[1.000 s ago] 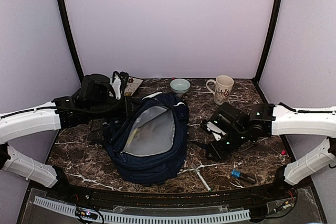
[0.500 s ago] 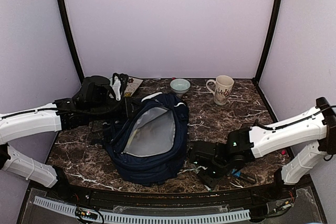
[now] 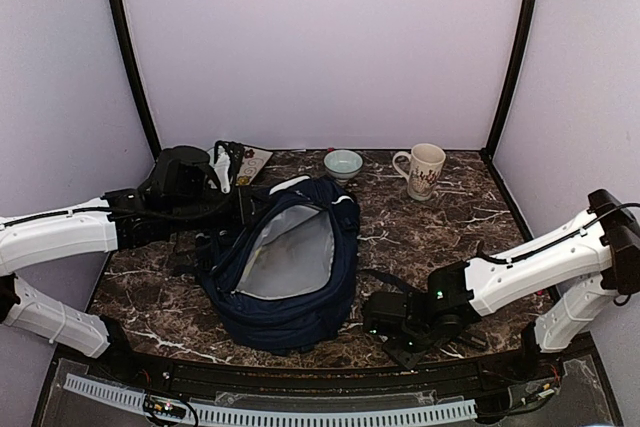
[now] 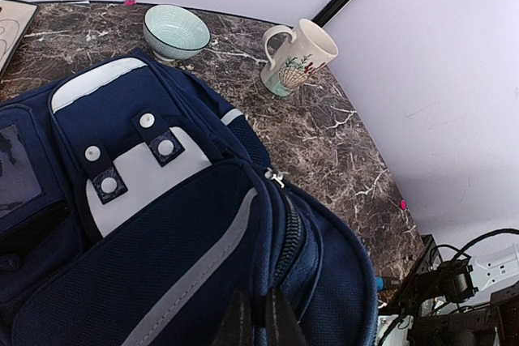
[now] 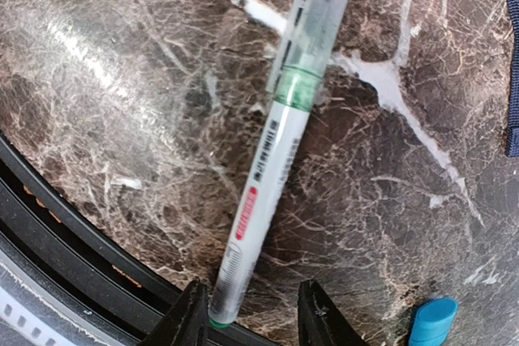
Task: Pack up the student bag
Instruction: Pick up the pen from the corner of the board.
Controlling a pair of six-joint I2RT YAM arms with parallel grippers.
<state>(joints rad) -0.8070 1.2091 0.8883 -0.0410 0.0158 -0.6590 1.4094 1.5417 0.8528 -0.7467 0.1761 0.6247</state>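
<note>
Handling notes for the student bag (image 3: 290, 257): it lies left of centre on the desk (image 3: 440, 232), main compartment unzipped and facing up, grey lining exposed. The fabric is soft and sags, so the opening will probably collapse unless its rim is held. It is light when unloaded and not fragile, but the cloth will shift under a push. The recommended hold is the zipper rim or the padded top edge, not the loose side panels.

The left gripper (image 4: 258, 322) sits at the far left rim of the opening. In the left wrist view its jaws are pinched together on the zipper edge, lifting it.

The right gripper (image 5: 247, 318) is low over the front of the desk, right of the bag. Its jaws are partly open and grip nothing. The near end of a clear pen (image 5: 276, 160) with a green band lies between them, flat on the desk. A small blue object (image 5: 430, 322) lies just beside it. A mug (image 3: 424, 169) and a bowl (image 3: 343, 162) stand at the far edge, well apart from both arms.

Change from the earlier frames: one second ago the right gripper was raised over the mid-right desk. It has since swung to the front edge and dropped over the pen. The bag and the left arm are unchanged.
</note>
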